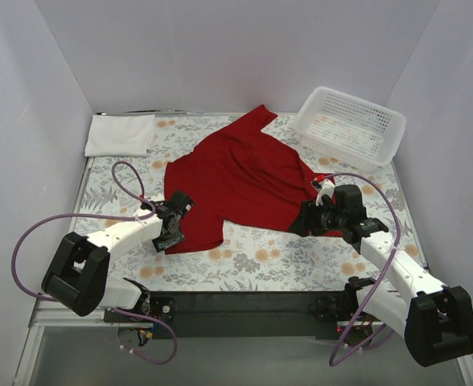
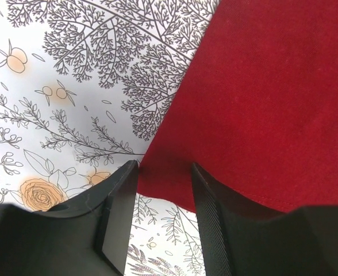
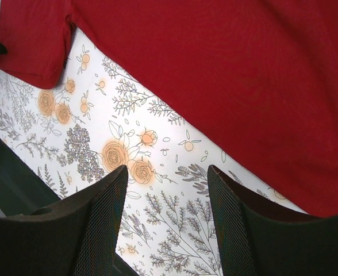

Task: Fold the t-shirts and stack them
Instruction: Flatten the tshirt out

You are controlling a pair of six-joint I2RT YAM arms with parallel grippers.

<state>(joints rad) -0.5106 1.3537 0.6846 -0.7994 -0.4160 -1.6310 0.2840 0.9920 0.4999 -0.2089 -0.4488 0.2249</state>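
Reaching in from the frame's lower corners, the left hand [image 1: 172, 221] sits centre-left and the right hand [image 1: 301, 219] centre-right, both with fingers parted.

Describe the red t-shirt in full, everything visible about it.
The red t-shirt is plain, deep red, matte soft cloth with hemmed edges and short sleeves. It lies unfolded, spread mostly flat and skewed diagonally across the middle of the floral tablecloth, with shallow wrinkles. Its near-left corner sits between the open fingers of the left tool. The right tool, also open, hovers over the tablecloth just short of its near-right edge.
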